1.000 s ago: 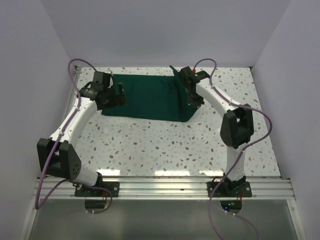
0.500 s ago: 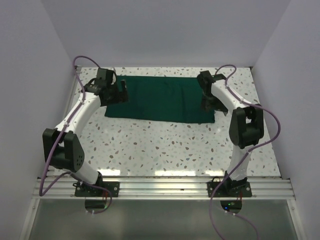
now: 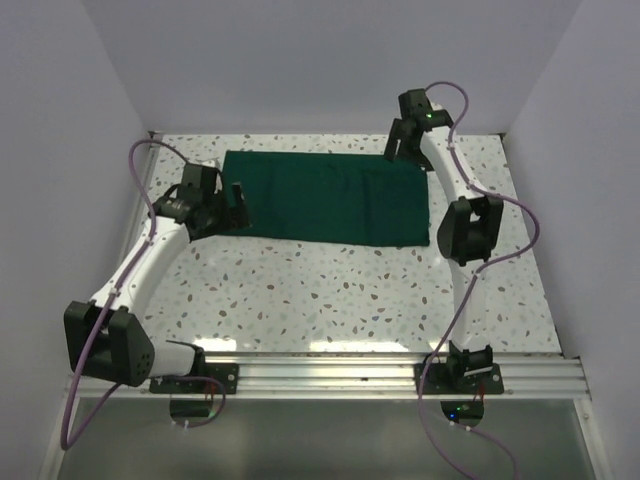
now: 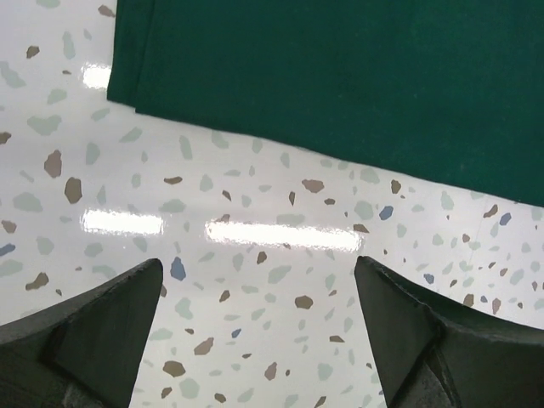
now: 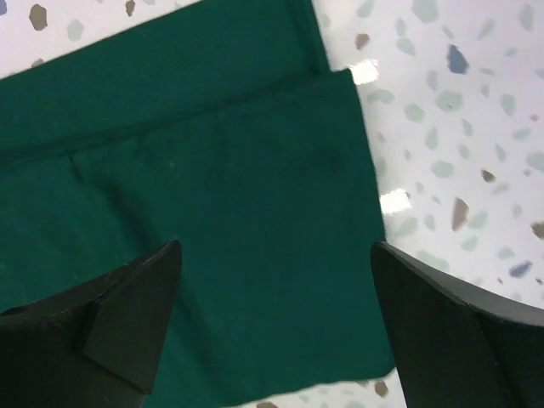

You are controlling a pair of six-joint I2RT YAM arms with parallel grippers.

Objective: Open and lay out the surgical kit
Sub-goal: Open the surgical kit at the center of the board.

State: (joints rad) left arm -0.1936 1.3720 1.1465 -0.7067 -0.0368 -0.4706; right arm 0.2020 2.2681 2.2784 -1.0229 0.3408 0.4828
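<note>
Green cloth wrap (image 3: 325, 197) flat on tbl (image 3: 330, 290)

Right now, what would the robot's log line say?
green cloth on table | left gripper open, near cloth edge | right gripper open, above cloth

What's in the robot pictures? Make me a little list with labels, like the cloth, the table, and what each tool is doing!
Cloth: dark green cloth wrap, lying flat, with one layer folded over another at its right end
Table: white speckled table, under the cloth
Left tool: open, holding nothing, over bare table just beside the cloth's edge
Right tool: open, holding nothing, above the cloth's right end
On top of the cloth: nothing showing
</note>
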